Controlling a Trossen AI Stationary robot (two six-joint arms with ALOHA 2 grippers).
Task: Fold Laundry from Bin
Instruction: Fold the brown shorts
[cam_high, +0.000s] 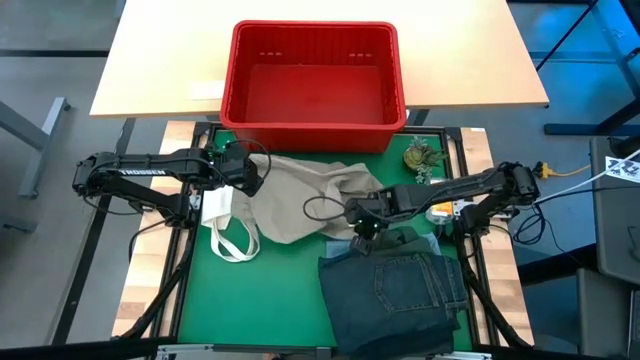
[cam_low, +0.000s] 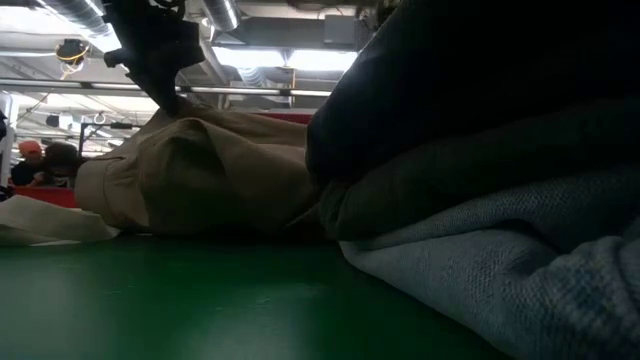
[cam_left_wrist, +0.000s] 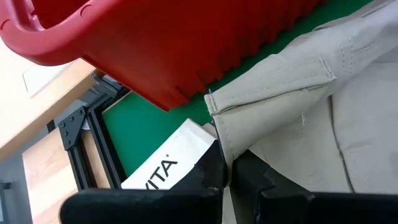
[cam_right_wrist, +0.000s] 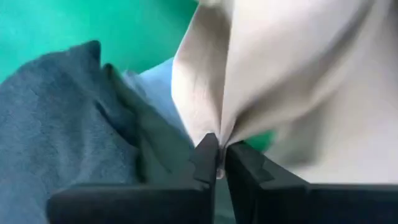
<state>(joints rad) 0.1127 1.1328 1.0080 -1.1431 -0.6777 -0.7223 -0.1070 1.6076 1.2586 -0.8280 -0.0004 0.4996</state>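
A khaki-beige garment (cam_high: 300, 200) lies crumpled on the green mat (cam_high: 270, 300), just in front of the red bin (cam_high: 312, 75). My left gripper (cam_high: 255, 172) is shut on the garment's far left part, and my right gripper (cam_high: 362, 222) is shut on its near right part. In the low view the garment (cam_low: 200, 170) rises to a peak under my left gripper (cam_low: 168, 98). A folded stack topped by dark denim (cam_high: 395, 290) rests on the mat at the near right. It hides my right gripper in the low view. My left gripper pinches an edge of the khaki garment (cam_left_wrist: 222, 144) between its two fingers, close to a seamed corner (cam_left_wrist: 212, 104). The fingers slant down from the table's left. The cloth rises to the fingers and the rest lies on the mat. My right gripper pinches a gathered fold of the khaki cloth (cam_right_wrist: 219, 138) between its two fingers, coming steeply from above. The cloth fans out from the fingertips in creases, drawn up off the mat.
A white tote bag (cam_high: 225, 228) with loop handles lies on the mat at the garment's left, and its printed side (cam_left_wrist: 163, 169) shows beside my left fingers. A small green object (cam_high: 420, 155) sits at the far right. The bin stands close behind the garment.
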